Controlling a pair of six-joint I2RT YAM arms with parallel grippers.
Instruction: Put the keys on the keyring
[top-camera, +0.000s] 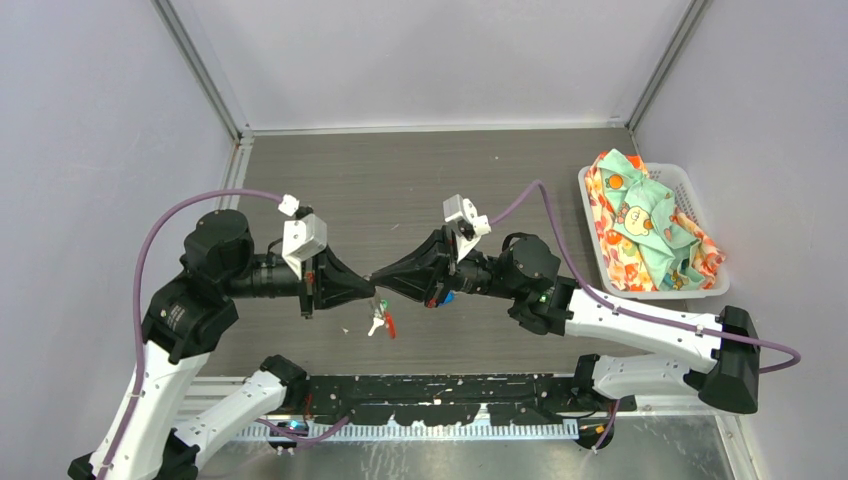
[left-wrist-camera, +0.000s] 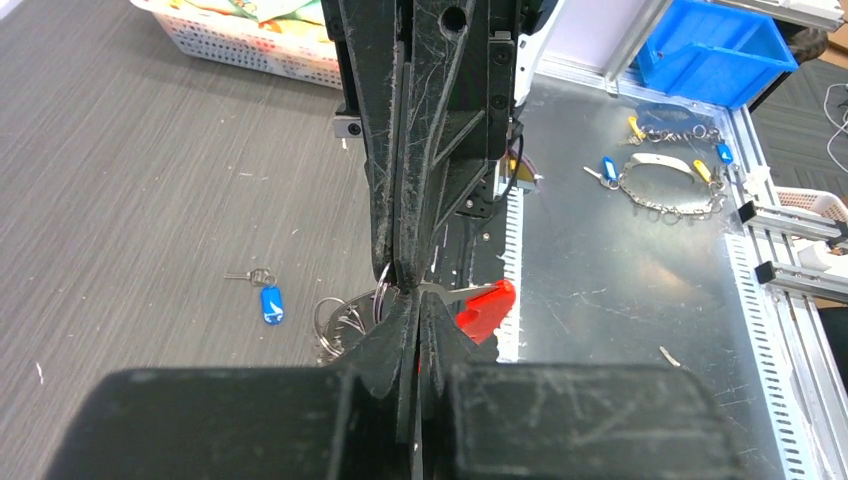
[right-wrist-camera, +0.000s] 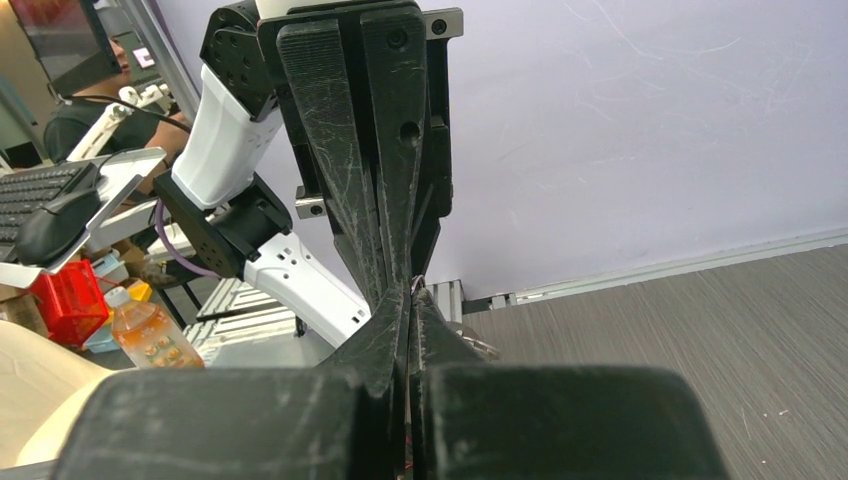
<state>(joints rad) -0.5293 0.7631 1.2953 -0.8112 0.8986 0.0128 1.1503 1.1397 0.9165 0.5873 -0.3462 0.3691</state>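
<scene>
Keyring (left-wrist-camera: 340, 322) of silver loops beside a red-headed key (left-wrist-camera: 485, 306), dangling above the table (top-camera: 400, 180) where your left fingers (left-wrist-camera: 380, 350) and right fingers (left-wrist-camera: 380, 200) meet, both pairs pressed together, your left wrist view resolves the loops, overhead just a tiny cluster.

Two pincers (top-camera: 367, 286) (top-camera: 385, 280), one white basket (top-camera: 655, 292)

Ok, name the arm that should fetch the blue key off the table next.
Right, probably: the blue key lies just beneath the right claw, farther from the left claw. Both are shut at the keyring.
</scene>
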